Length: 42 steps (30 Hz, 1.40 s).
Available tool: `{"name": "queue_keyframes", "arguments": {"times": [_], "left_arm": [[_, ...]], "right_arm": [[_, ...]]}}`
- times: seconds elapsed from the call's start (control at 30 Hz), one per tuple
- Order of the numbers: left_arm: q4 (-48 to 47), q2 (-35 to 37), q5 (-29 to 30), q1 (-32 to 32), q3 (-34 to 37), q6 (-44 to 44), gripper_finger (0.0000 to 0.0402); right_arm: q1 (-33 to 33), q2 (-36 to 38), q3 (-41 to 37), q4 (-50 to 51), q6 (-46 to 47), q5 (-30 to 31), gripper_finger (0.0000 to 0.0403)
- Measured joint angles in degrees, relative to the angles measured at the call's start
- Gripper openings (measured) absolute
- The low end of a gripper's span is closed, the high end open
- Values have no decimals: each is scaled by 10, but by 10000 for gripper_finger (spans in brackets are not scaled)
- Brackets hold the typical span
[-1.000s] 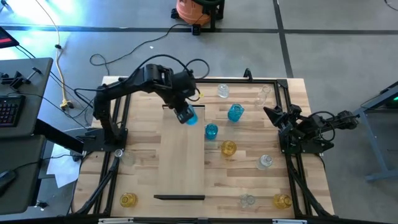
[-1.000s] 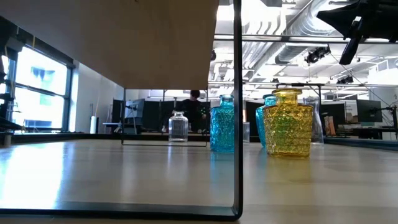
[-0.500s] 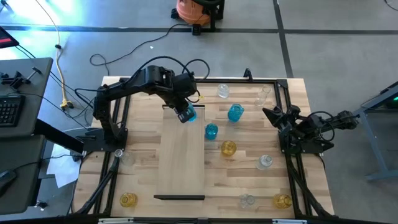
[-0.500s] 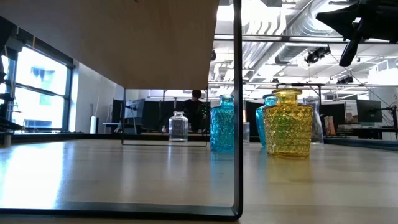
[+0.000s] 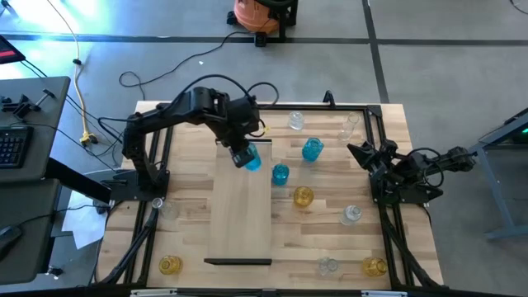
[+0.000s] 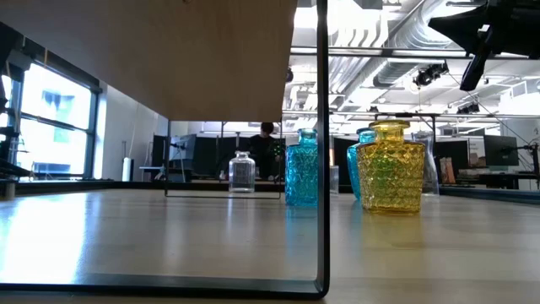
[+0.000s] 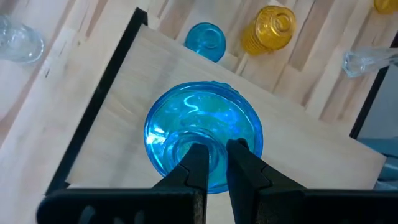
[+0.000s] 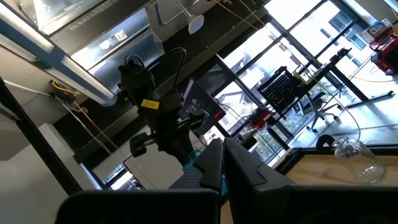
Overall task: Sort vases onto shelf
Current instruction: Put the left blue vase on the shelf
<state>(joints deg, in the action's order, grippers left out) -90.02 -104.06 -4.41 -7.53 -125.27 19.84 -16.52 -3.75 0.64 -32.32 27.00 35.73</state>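
Blue glass fills the left gripper [image 7: 213, 163], whose fingers pinch the rim of a blue vase [image 7: 203, 135] hanging over the far end of the shelf [image 5: 241, 202], with another blue vase [image 5: 280, 174] and a yellow one [image 5: 304, 196] off the panel just beyond it. Pinched only by its rim, the vase could swing or slip if released before it rests flat, then roll off the edge. Well apart, the right gripper [image 8: 219, 163] waits closed and empty at the table's right side.

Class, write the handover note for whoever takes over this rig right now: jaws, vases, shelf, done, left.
Left gripper: jaws shut on a blue vase, held over the shelf near its far end.
Right gripper: jaws shut, empty, parked at the table's right edge.
Done: no vase stands on the shelf yet.
Left: set this one down, then sort the blue, yellow and clear vases scattered on the tabletop.
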Motion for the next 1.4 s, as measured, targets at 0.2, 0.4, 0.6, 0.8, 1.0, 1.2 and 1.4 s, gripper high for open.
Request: {"name": "queue_keyframes", "arguments": {"times": [0.2, 0.4, 0.6, 0.8, 1.0, 1.2, 1.4], "left_arm": [[0, 32, 6, -4, 0, -37, 21], [0, 73, 41, -25, 0, -29, 21], [0, 124, 41, -35, 0, -25, 21], [3, 180, 104, -60, 13, 19, 21], [-1, 236, 97, -75, 161, 39, 21], [-1, 253, 83, -57, 256, 67, 27], [0, 240, 95, -42, 260, 80, 24]], "right_arm": [[0, 0, 0, 0, 0, 0, 0], [0, 0, 0, 0, 0, 0, 0], [0, 0, 0, 0, 0, 0, 0], [0, 0, 0, 0, 0, 0, 0], [0, 0, 0, 0, -2, 0, 0], [0, 0, 0, -1, 0, 0, 0], [0, 0, 0, -1, 0, 10, 0]]}}
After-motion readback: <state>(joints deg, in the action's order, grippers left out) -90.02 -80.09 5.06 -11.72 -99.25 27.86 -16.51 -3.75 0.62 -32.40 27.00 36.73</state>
